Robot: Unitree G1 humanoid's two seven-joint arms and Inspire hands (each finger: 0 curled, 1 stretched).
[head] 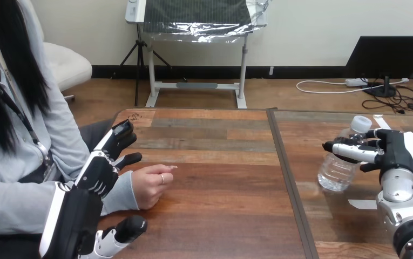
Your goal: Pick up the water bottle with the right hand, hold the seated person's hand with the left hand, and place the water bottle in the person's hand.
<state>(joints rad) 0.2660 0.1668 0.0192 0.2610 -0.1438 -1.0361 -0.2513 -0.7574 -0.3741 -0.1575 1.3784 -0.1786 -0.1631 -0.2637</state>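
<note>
At three o'clock we see the right hand (pixel 395 152), fingers clamped round the tilted water bottle (pixel 336 170). At nine o'clock the left hand (pixel 93 175), fingers straight, lies beside the person's hand (pixel 149 186), perhaps touching.

The table (pixel 220 216) is plank-striped wood in dark and reddish browns, the water bottle (pixel 338 170) is clear with a white cap (pixel 361 123), and the left hand (pixel 104 167) and right hand (pixel 393 151) are black with white shells.

One water bottle (pixel 336 174); one person's hand (pixel 150 187); left hand (pixel 99 171), right hand (pixel 394 153): two.
</note>
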